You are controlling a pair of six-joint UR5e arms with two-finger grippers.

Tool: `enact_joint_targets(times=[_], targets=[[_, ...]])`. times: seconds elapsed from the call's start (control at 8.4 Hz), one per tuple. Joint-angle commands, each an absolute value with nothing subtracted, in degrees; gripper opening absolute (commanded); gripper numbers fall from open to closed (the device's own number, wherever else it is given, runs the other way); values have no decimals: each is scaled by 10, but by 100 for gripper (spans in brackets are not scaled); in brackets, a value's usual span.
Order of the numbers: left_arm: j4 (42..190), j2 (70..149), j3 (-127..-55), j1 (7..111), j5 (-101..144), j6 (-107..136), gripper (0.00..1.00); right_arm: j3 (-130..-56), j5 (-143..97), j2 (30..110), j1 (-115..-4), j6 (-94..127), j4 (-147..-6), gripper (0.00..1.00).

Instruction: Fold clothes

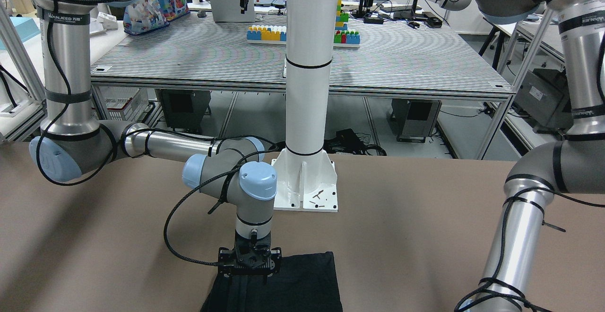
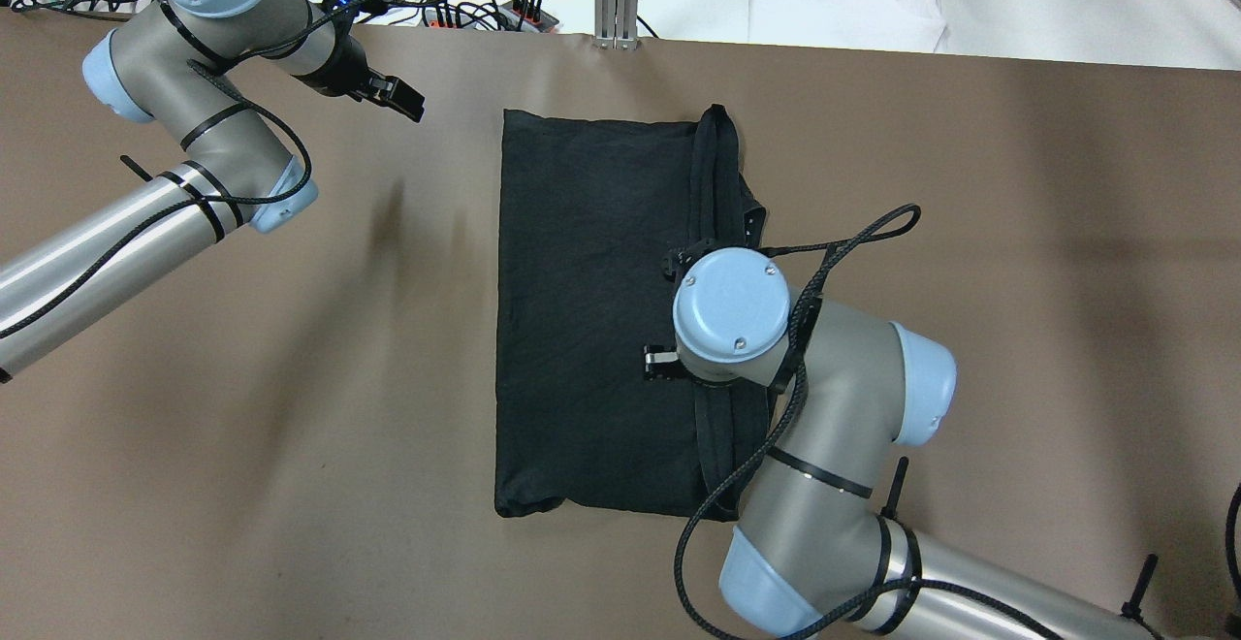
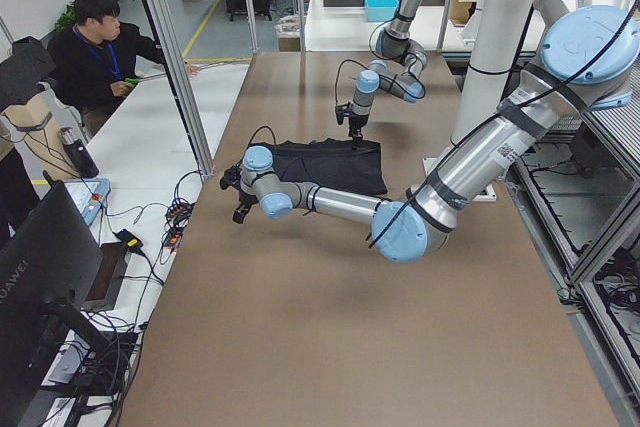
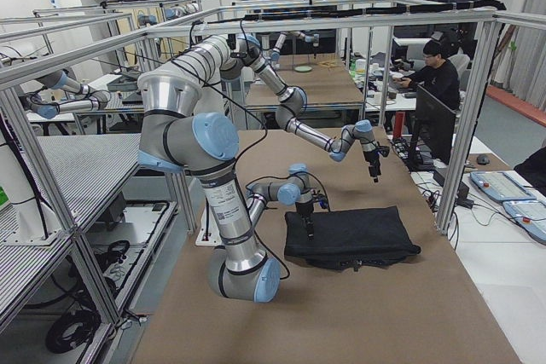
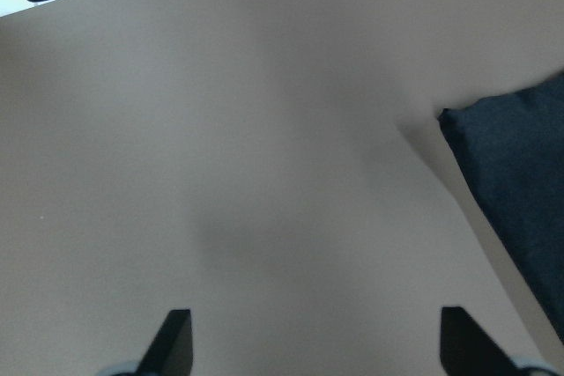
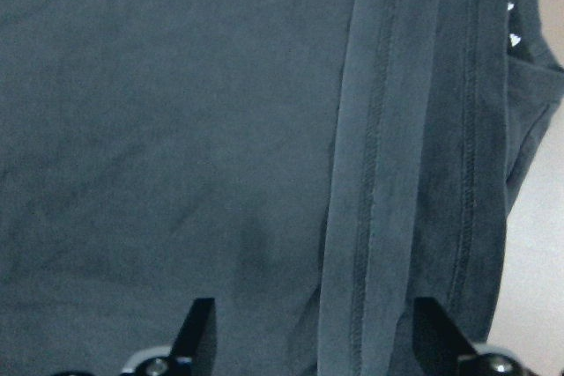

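A black garment [image 2: 591, 310] lies folded in a rectangle on the brown table, with a stitched hem band [image 6: 379, 173] folded over along its right side. My right gripper [image 6: 317, 341] points straight down over that band near the garment's middle. It is open and holds nothing. In the front view the right gripper [image 1: 248, 274] stands at the garment's [image 1: 302, 283] edge toward the pillar. My left gripper [image 2: 397, 102] is open and empty above bare table, left of the garment's far left corner [image 5: 520, 182].
The white pillar base [image 1: 306, 184] is bolted to the table on the robot's side. Cables and power strips [image 2: 465, 10] lie along the far edge, next to a white sheet [image 2: 843, 10]. An operator [image 3: 100, 47] sits beyond the far edge.
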State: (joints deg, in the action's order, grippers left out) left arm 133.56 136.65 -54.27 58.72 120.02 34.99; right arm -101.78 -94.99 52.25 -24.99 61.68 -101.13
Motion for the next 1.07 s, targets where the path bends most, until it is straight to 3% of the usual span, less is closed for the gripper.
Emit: enact_joint_targets(times=[0.0,0.48,0.95], targets=[[1336,1362,-543,586,1201,350,100,-1020,-894,523,-186,577,-1061,71],[1336,1358,-545,586,1201,350,100,-1029,-887,544,-184,520,-1070,60],[1336,1358,-545,586,1201,350,100,-1045,-872,557,-185,504,-1070,36]])
